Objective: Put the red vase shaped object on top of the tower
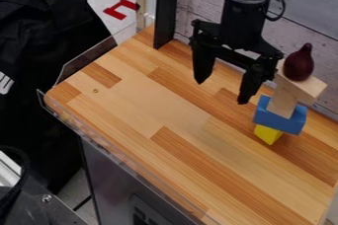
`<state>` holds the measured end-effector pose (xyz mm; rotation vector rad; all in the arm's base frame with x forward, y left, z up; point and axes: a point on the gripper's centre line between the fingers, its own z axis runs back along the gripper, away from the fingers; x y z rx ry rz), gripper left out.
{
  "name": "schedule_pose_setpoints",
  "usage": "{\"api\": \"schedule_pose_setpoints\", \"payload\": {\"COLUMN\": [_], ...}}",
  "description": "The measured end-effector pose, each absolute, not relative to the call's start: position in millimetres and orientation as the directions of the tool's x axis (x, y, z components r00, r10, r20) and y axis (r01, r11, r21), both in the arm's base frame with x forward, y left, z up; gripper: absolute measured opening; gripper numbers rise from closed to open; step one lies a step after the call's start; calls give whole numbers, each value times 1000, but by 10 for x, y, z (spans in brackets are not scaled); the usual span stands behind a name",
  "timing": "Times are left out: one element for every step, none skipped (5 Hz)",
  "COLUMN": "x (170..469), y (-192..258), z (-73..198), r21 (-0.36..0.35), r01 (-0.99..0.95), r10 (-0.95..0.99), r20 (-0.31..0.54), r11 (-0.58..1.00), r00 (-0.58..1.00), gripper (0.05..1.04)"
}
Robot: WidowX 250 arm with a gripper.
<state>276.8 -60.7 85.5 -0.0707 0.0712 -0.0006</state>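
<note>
My gripper (pixel 221 91) hangs over the back of the wooden work surface, its two fingers spread wide with nothing between them. To its right stands a tower: a yellow block (pixel 268 134) at the bottom, a blue block (pixel 280 116) on it, then an upright light wood block (pixel 283 101) and a flat light wood block (pixel 306 86) across the top. The dark red vase-shaped object (pixel 299 63) stands upright on that flat block, narrow end up, apart from the gripper.
The wooden table (pixel 173 115) has a clear plastic edge (pixel 88 61) along its left side. A black upright post (pixel 165 12) and a whitish plank wall (pixel 203 8) stand behind it. Black cloth (pixel 46 26) lies off to the left.
</note>
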Motion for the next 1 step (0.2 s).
{"api": "schedule_pose_setpoints", "payload": {"x": [2766], "y": [-605], "z": [855], "r21": [-71], "r01": [-10], "r10": [5], "r20": [-73], "r11": [997], "r00": [997], "gripper": [999]}}
